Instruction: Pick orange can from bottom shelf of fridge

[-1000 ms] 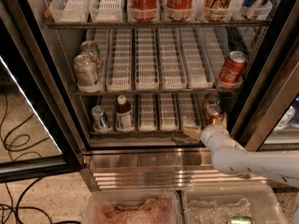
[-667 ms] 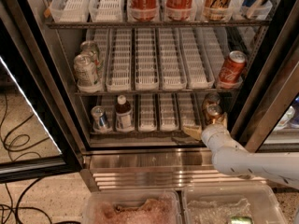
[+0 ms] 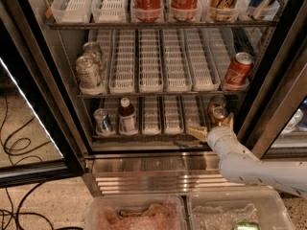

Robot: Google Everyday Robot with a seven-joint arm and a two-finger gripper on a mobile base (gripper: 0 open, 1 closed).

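The fridge (image 3: 33, 75) stands with its door open. Two orange cans sit one behind the other at the right end of the bottom shelf (image 3: 144, 139); the front orange can (image 3: 220, 114) shows its silver top. My gripper (image 3: 213, 127) is at that shelf's front edge, just below and in front of the can. It is open, with one tan finger (image 3: 196, 132) to the can's left and the other (image 3: 230, 120) at its right side. Nothing is held. The white arm (image 3: 249, 166) reaches in from the lower right.
A silver-blue can (image 3: 101, 121) and a dark bottle (image 3: 127, 118) stand at the shelf's left. A red Coca-Cola can (image 3: 237, 71) sits on the rack above, right. Silver cans (image 3: 89, 73) are above left. Clear bins (image 3: 136, 214) lie below, and cables (image 3: 19, 143) trail on the floor.
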